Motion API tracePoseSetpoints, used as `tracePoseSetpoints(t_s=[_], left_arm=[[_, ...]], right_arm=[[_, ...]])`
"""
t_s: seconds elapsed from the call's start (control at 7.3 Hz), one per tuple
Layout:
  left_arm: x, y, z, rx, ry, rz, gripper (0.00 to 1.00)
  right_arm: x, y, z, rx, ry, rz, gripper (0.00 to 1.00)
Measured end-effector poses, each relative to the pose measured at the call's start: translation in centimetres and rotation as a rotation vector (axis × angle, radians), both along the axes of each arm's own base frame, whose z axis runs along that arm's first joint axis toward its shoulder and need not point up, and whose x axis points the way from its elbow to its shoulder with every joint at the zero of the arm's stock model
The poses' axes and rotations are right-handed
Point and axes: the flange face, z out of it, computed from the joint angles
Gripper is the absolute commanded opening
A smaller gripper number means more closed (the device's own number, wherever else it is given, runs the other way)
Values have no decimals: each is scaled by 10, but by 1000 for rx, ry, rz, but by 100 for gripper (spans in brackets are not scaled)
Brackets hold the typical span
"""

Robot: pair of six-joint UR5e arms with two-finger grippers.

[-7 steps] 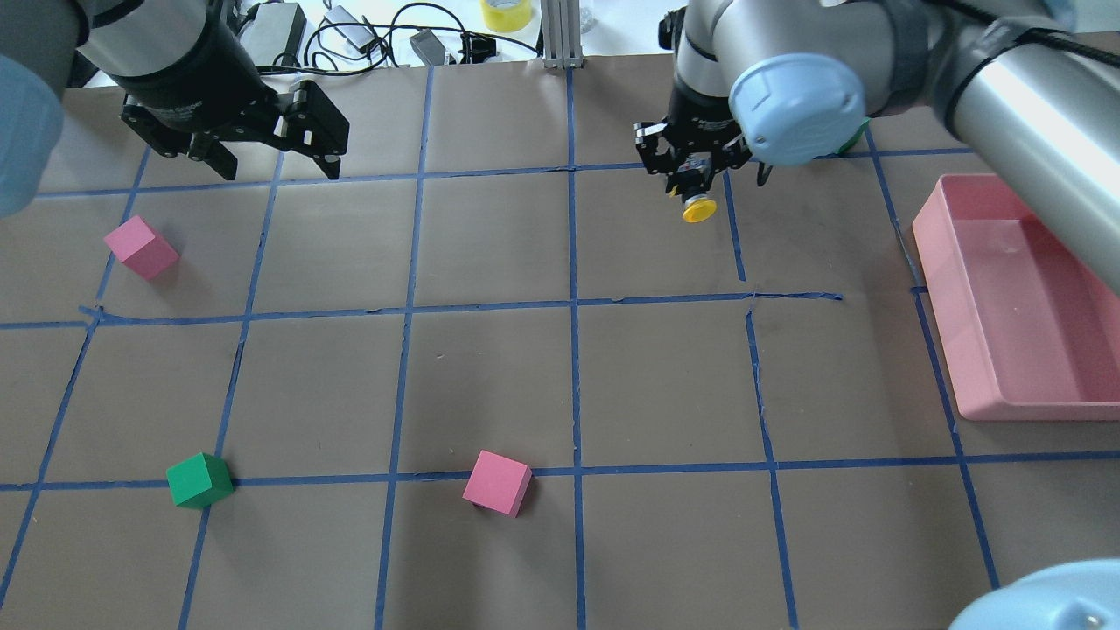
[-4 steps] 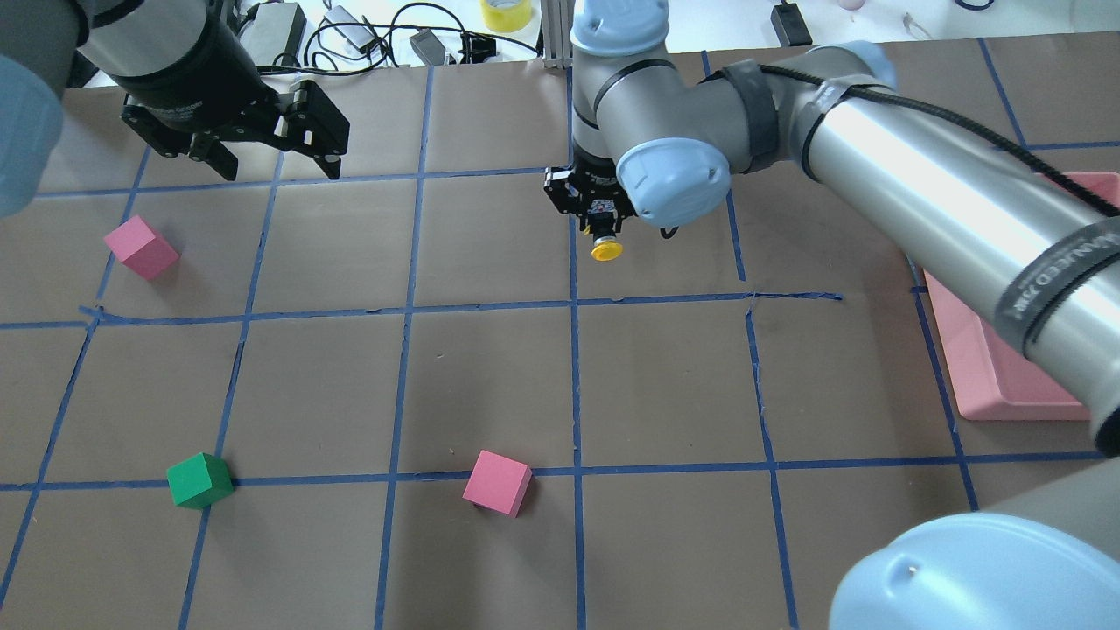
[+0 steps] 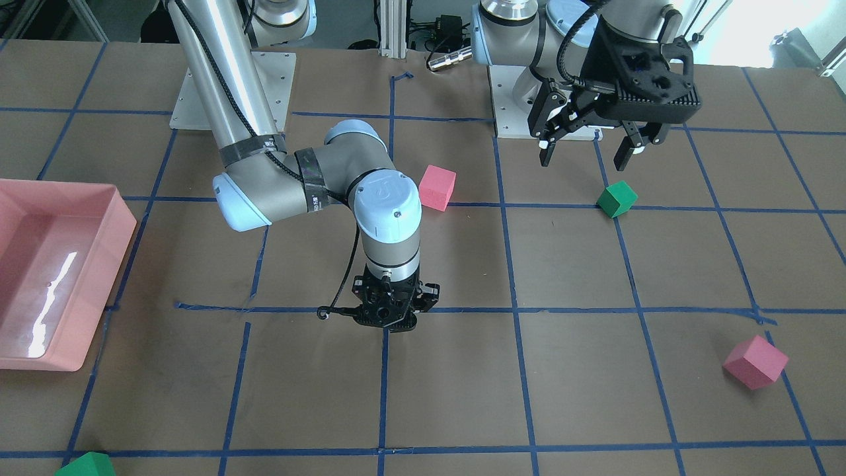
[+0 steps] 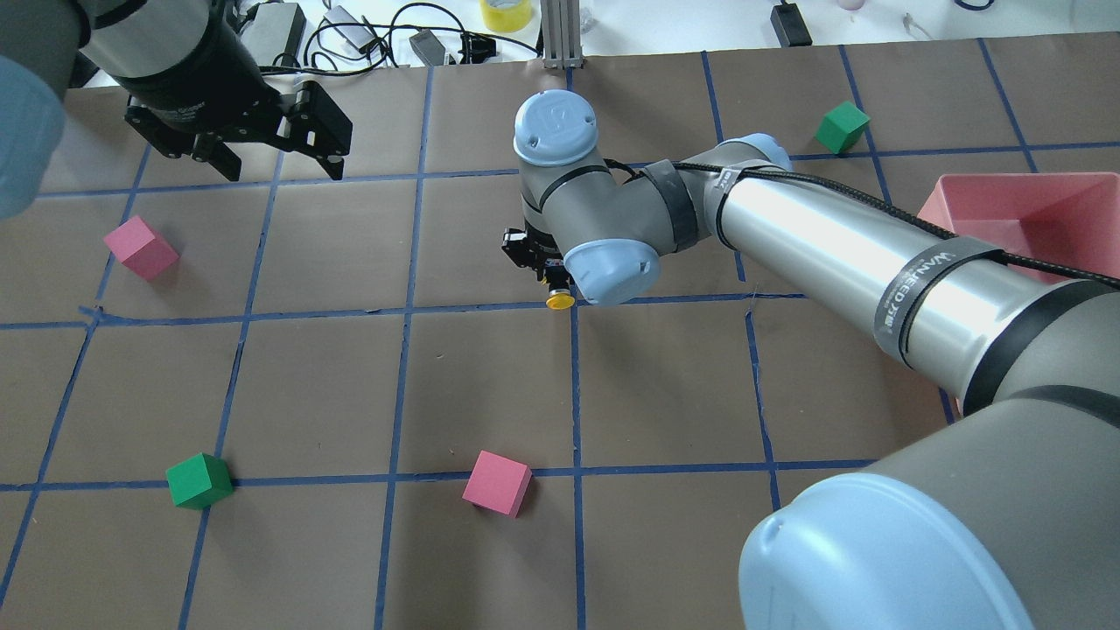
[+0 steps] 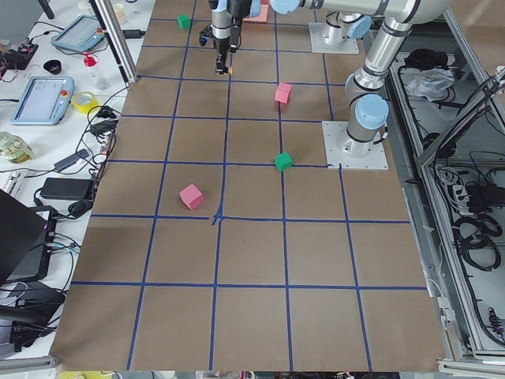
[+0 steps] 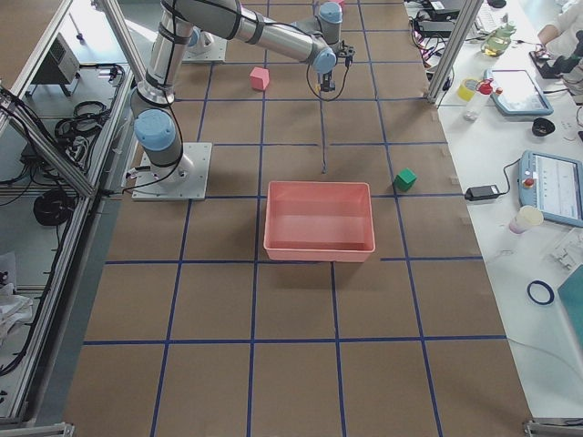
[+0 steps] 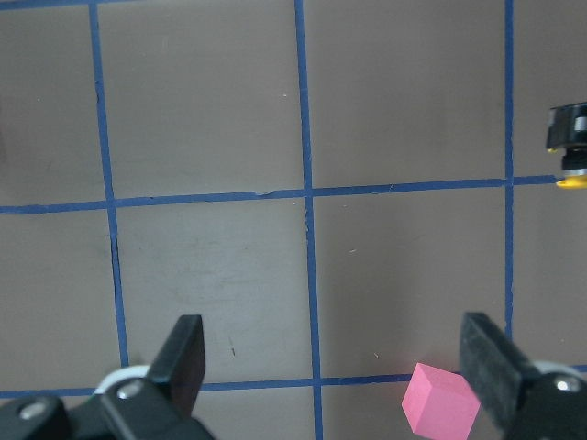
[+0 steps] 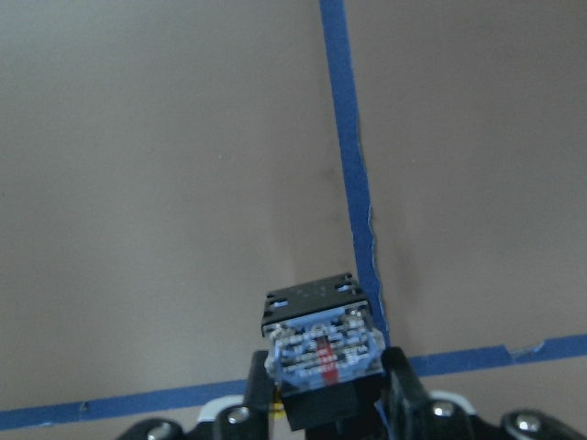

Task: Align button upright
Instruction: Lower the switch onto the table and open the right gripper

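Observation:
My right gripper (image 4: 551, 282) is shut on the button (image 4: 558, 297) over a blue tape crossing near the table's middle. The yellow cap points sideways, toward the robot, and the silvery-white base block (image 8: 321, 353) faces the right wrist camera. I cannot tell whether the cap touches the table. In the front-facing view the right gripper (image 3: 390, 320) hides the button. The button also shows at the right edge of the left wrist view (image 7: 573, 156). My left gripper (image 4: 271, 153) is open and empty, hovering at the far left, and shows in the front-facing view (image 3: 591, 145).
A pink cube (image 4: 141, 248) lies at the left below the left gripper. A green cube (image 4: 199, 480) and a second pink cube (image 4: 497, 483) lie near the front. Another green cube (image 4: 843, 126) lies far right. A pink tray (image 4: 1032, 210) stands at the right edge.
My right arm has carried the button to the left and nearer to the robot, to the tape crossing. The left arm has not moved.

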Motion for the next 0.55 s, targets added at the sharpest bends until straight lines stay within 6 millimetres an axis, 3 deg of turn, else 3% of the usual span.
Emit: tracePoseSetpoints(t_s=[0.27,0.41,0.55], left_arm=[[0,0,0,1,2,0,100],[0,0,-1,2,1,0,100],[0,0,-1,3,1,1,100]], right_arm=[[-1,9,-16,15,4,-3,2],[-1,11,-19,18,0,-9,16],[0,12,-20,22,-4,-20,58]])
